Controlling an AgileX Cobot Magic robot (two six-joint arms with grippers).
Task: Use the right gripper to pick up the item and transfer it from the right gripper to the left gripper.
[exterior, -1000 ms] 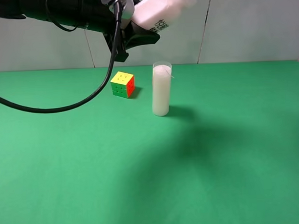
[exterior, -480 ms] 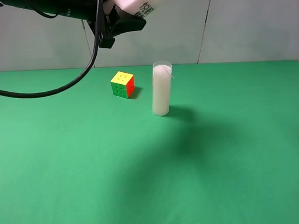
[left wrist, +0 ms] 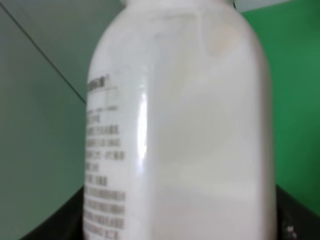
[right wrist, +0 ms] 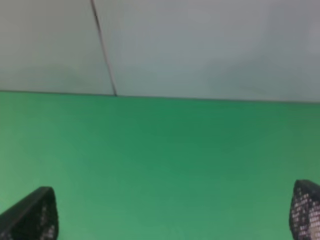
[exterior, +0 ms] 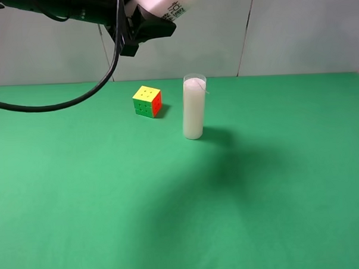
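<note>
The item, a white plastic bottle [exterior: 168, 4] with printed text, is held high at the top of the exterior view, partly cut off by the frame edge. My left gripper [exterior: 146, 24] is shut on it, with its loose black cable hanging down to the left. In the left wrist view the bottle [left wrist: 185, 130] fills the frame. My right gripper is out of the exterior view. In the right wrist view its two black fingertips [right wrist: 30, 215] stand wide apart with only green table between them.
A tall white candle in clear glass [exterior: 194, 107] stands at the back middle of the green table [exterior: 183, 218]. A coloured puzzle cube [exterior: 147, 101] sits just left of it. A grey wall runs behind.
The left gripper with the bottle moved up and to the left one second ago, then held still. The candle and cube have not moved.
</note>
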